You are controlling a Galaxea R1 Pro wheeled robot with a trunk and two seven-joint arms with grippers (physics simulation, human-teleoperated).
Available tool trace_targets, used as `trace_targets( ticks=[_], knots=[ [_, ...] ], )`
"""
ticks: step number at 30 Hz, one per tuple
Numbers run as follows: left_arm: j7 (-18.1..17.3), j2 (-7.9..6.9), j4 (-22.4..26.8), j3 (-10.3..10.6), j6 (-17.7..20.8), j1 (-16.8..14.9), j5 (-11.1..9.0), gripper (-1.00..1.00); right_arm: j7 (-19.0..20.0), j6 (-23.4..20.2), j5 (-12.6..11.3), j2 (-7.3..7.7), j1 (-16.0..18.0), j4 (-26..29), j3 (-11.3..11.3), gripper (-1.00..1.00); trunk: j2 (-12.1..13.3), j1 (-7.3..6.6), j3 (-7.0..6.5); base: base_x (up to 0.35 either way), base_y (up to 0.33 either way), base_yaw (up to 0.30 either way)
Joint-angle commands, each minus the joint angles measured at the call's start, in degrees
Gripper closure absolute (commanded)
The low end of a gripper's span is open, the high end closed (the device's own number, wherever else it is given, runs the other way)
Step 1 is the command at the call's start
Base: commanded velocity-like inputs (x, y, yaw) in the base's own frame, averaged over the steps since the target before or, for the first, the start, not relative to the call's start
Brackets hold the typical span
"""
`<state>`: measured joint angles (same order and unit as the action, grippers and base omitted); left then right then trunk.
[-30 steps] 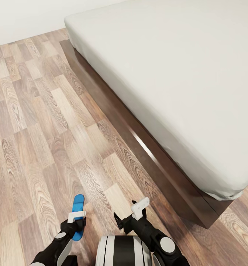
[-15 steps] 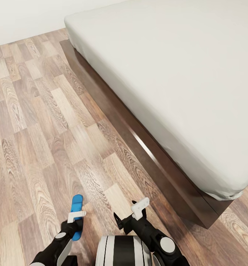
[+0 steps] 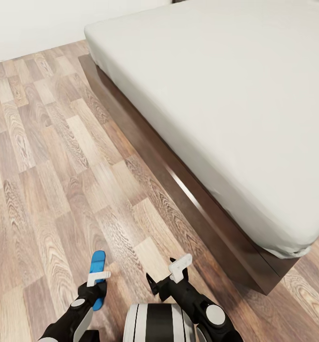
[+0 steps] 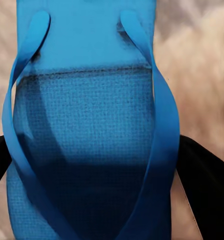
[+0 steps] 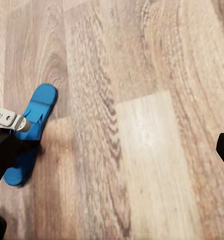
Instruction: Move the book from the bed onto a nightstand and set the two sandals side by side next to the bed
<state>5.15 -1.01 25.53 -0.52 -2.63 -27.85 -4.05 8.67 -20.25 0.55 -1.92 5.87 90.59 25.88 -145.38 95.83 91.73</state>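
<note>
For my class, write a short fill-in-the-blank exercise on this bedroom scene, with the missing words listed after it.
1. The sandal in the left gripper is coloured ____.
2. The floor is made of ____ planks.
3. The bed has a light grey mattress on a dark ____ frame.
4. The right gripper holds ____.

Missing words: blue; wood; brown; nothing

Both arms reach forward and down from the trunk, the left hand clamped across a blue sandal, the right hand raised beside it with its fingers parted, holding nothing.
</note>
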Motion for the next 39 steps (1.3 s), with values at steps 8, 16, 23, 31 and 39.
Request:
trace_targets(
  ticks=[8, 16, 23, 31, 39],
  knots=[
    [0.1, -0.04, -0.6, 0.1, -0.2, 0.0, -0.3, 1.0, 0.2, -0.3, 0.1, -0.01, 0.0, 0.1, -0.1, -1.0, 0.1, -0.21, -1.75, 0.0, 0.0, 0.0],
    [0.1, -0.04, -0.7, 0.1, -0.2, 0.0, -0.3, 1.0, 0.2, -0.3, 0.1, 0.0, 0.0, 0.1, 0.0, -1.0, 0.2, -0.42, -3.52, 0.0, 0.0, 0.0],
    [0.1, -0.04, -0.7, 0.1, -0.2, 0.0, -0.3, 1.0, 0.2, -0.3, 0.1, 0.0, 0.0, 0.1, 0.0, -1.0, 0.3, -0.6, -5.07, 0.0, 0.0, 0.0],
    [0.1, -0.04, -0.7, 0.1, -0.2, 0.0, -0.3, 1.0, 0.2, -0.3, 0.1, 0.0, 0.0, 0.0, 0.0, -1.0, 0.4, -0.81, -6.85, 0.0, 0.0, 0.0],
    [0.1, -0.04, -0.7, 0.1, -0.2, 0.0, -0.3, 1.0, 0.3, -0.3, 0.1, 0.06, 0.0, 0.0, 0.0, -1.0, 0.5, -1.01, -8.62, 0.0, 0.0, 0.0]
  ],
)
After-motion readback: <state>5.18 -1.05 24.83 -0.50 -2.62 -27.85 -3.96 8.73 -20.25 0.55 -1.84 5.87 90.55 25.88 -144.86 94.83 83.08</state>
